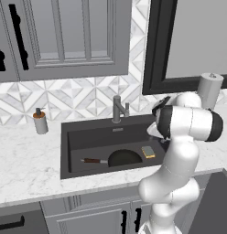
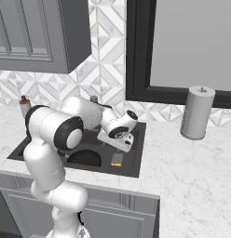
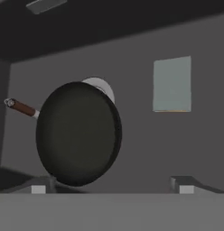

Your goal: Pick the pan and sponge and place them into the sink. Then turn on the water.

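The black pan lies on the floor of the dark grey sink, its reddish-brown handle pointing left. To the pan's right in the same basin lies the sponge, green top up. My gripper hangs above the basin, open, with nothing between its fingertips. In the hand view the pan partly covers the round drain, and the sponge lies apart from it. From the right base view the gripper is just above the sponge. The water is out of view.
A grey faucet stands behind the sink. A soap dispenser sits on the marble counter to the left, and a paper towel roll stands at the right. Upper cabinets and a dark-framed window are above.
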